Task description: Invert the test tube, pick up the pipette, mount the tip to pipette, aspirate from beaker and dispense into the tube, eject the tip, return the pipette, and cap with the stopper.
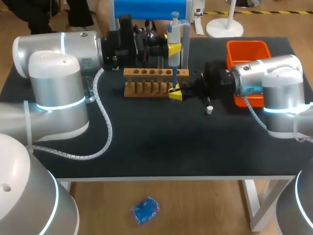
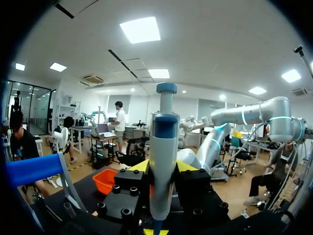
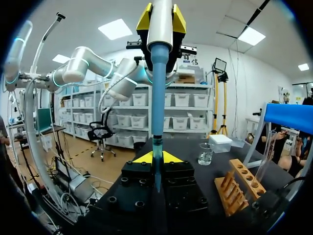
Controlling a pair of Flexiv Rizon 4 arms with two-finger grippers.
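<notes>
A robot's left hand (image 1: pixel 171 49) is clamped around the white-and-blue plastic pipette (image 1: pixel 174 29), holding it upright with its blue plunger button above the fingers and its slim blue shaft pointing straight down. Directly below, the right hand (image 1: pixel 176 92) is drawn narrow on what appears to be the small pipette tip, gripped between its yellow tips with the mouth upward. The pipette's lower end meets the tip there, though the tip itself is hard to make out from above.

The light wooden tube rack (image 1: pixel 155 73) stands just beside the right hand, on the left arm's side. The small white stopper (image 1: pixel 209 109) lies on the dark counter (image 1: pixel 146 142) close under the right wrist. The clear glass beaker (image 3: pixel 205 154) sits ahead of the right hand, beyond the rack.

The work looks to be at the tip-mounting step. The tube is likely light, smooth and fragile, best held at mid-length with modest pressure. The pipette is stiff and best gripped on its thick body, clear of the plunger. The tiny stopper may roll or slip when pinched.
</notes>
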